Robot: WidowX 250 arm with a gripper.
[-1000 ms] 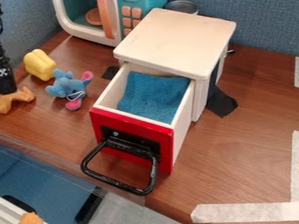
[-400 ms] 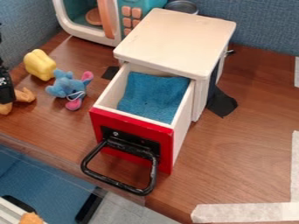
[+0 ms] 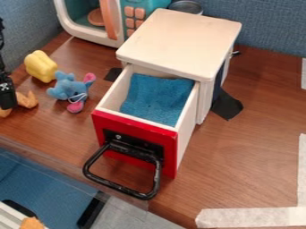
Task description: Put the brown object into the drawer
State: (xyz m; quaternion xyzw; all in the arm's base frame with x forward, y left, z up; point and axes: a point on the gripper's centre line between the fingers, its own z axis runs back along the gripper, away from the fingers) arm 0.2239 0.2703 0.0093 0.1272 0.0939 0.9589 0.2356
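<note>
1. The drawer (image 3: 170, 156) stands pulled open on the worktop (image 3: 239, 156).
2. The brown object (image 3: 27, 99) lies left of the drawer, well apart.
3. The hand (image 3: 7, 99) hangs left of the drawer, partly hiding the brown object; released or clenched, I cannot tell.

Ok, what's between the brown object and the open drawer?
A blue plush toy lies between the brown object and the drawer, on the wooden table, as the camera view shows.
</note>
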